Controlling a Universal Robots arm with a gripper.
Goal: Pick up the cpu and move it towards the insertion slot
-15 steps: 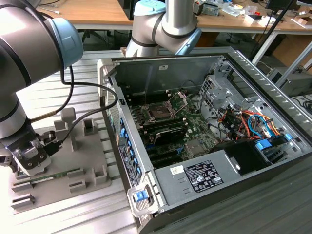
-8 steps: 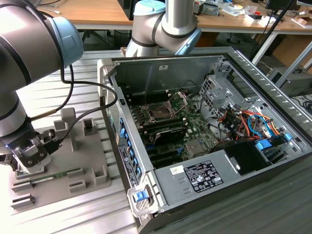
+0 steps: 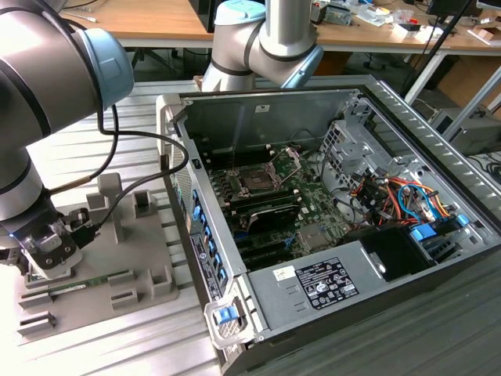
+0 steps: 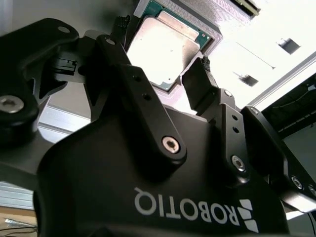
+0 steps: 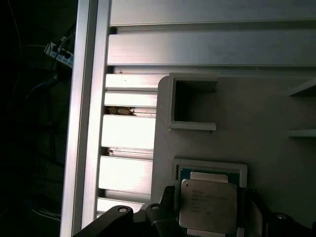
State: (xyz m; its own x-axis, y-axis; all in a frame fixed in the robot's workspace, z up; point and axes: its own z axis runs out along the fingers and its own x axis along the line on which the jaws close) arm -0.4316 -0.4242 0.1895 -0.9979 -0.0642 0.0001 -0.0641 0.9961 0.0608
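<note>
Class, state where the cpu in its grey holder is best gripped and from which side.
Pinch the cpu by two opposite thin edges, coming straight down from above: it lies flat, lid up, recessed in the grey holder, so probably only edges offer purchase.

from high and well back in the exterior view, looking down aslant over the computer case point(image 3: 258, 113) and, on the exterior view's left, the grey holder point(image 3: 117, 262). in both wrist views, close up past the fingers point(image 4: 132, 81) point(image 5: 167, 197) onto the cpu point(image 4: 160, 47) point(image 5: 207, 205).

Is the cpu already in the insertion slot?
No: in the first wrist view the cpu lies in a framed pocket of the gray fixture.
</note>
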